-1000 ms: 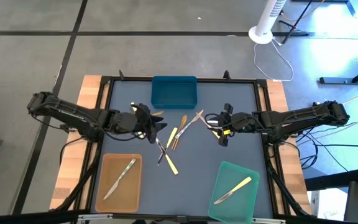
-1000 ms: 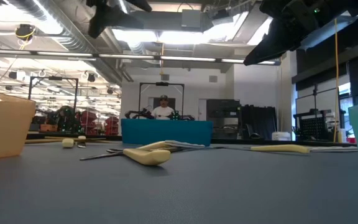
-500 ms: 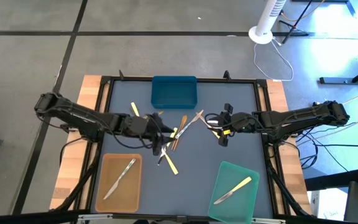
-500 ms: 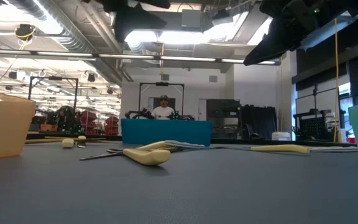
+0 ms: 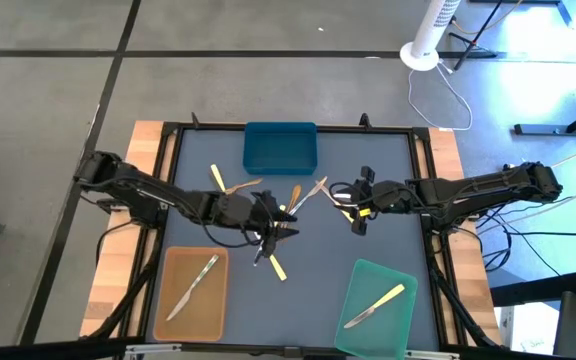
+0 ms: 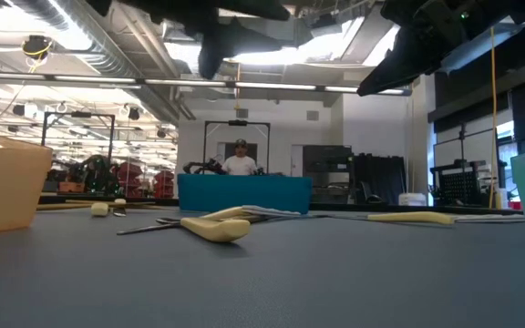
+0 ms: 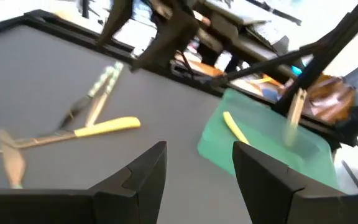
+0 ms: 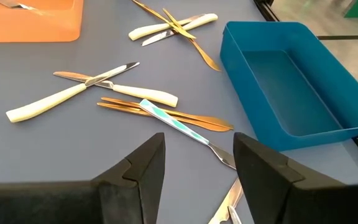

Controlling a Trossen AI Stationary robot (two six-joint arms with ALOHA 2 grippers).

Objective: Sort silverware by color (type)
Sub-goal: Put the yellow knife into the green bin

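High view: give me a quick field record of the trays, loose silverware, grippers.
blue tray: far edge, empty
tan tray: near left, holds one silver utensil
green tray: near right, holds one yellow-handled utensil
loose silverware: scattered mid-mat, some crossed
left gripper: open, empty, over the pile
right gripper: open, empty, right of the pile

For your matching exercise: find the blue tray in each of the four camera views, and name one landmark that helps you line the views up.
High view: the blue tray sits at the table's far edge, centred between the arms.
Low view: it stands far back, at mid-picture.
Left wrist view: not in it.
Right wrist view: it lies empty, beside the loose utensils.
Shared landmark: the brown fork lying near the tray.
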